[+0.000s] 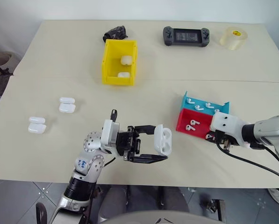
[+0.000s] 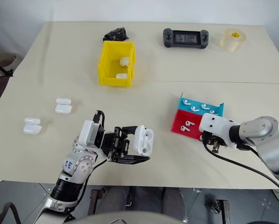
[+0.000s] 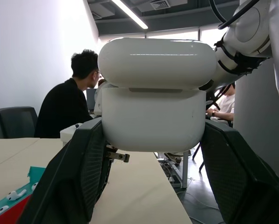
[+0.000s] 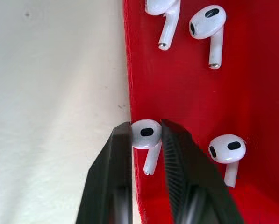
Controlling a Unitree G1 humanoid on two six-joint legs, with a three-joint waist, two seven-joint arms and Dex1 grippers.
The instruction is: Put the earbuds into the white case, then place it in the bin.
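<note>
Earbud sits pinched between the fingers of our right tool at the red tray's edge, stem toward the wrist. Leftward across the tabletop, our left tool clamps the white case.

White earbuds on a red tray, beside a blue tray; yellow bin.

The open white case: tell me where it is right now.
The white case sits lid-open in the left tool, above the table's near edge, left of the red tray.
</note>
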